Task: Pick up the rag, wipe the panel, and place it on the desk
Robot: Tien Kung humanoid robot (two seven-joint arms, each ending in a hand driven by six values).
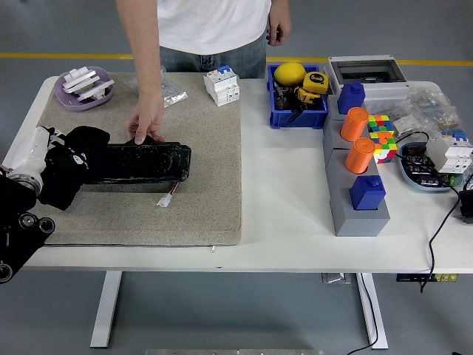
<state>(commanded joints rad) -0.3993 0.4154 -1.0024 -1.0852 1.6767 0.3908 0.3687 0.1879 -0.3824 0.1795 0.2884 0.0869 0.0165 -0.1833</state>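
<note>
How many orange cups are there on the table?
2. One orange cup sits on the gray stand on the right, and the other orange cup is just in front of it. None seem hidden.

left arm reached in from lower-left, wrist angled up-right; left hand (65, 164) fingers curled, gripping. right arm out of view.

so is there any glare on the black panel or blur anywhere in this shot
Head view: the glossy black rectangular panel shows patchy highlights from overhead light across its top. The black cloth rag in the left robot hand reads as a dark mass with little detail against it. The rest is evenly lit, shadows soft, and the orange cylinders look sharp.
</note>
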